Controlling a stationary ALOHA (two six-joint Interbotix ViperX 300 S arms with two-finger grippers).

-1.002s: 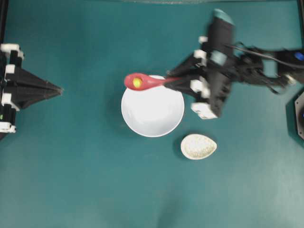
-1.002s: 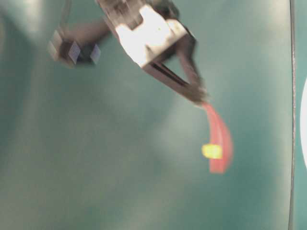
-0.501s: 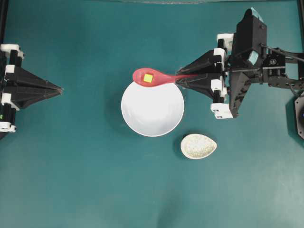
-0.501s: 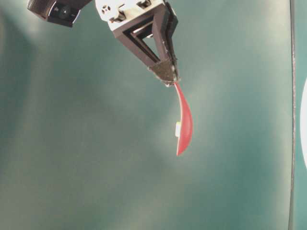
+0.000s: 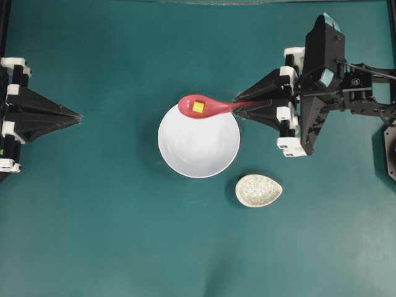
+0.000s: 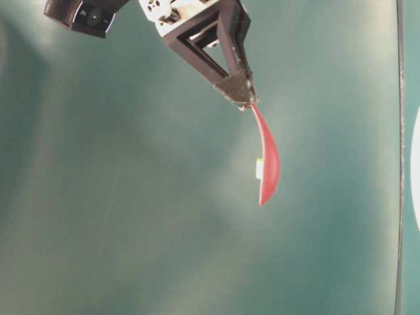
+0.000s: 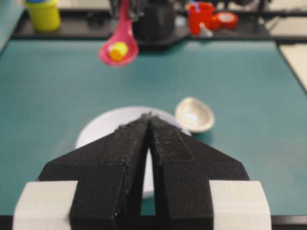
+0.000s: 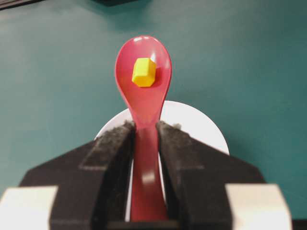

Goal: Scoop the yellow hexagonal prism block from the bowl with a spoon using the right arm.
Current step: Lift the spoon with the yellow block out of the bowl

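My right gripper (image 5: 238, 106) is shut on the handle of the pink-red spoon (image 5: 207, 107), held level above the far rim of the white bowl (image 5: 198, 145). The yellow hexagonal prism block (image 5: 198, 106) lies in the spoon's scoop. In the right wrist view the block (image 8: 143, 72) sits in the scoop of the spoon (image 8: 143, 91), held by the gripper (image 8: 144, 128) over the bowl (image 8: 194, 123). The bowl looks empty. My left gripper (image 5: 78, 116) is shut and empty at the far left. The left wrist view shows this gripper (image 7: 150, 116), the spoon (image 7: 120, 44), the block (image 7: 118, 50) and the bowl (image 7: 98, 129).
A small speckled cream spoon rest (image 5: 258, 190) lies on the teal table right of and nearer than the bowl. In the left wrist view a yellow tub (image 7: 43, 13) and red items (image 7: 204, 13) stand at the table's far edge. The table-level view shows the spoon (image 6: 267, 164) hanging in the air.
The right arm has swung and steadied, carrying the spoon with the block a little to the right along the bowl's far rim. The left gripper has not moved.
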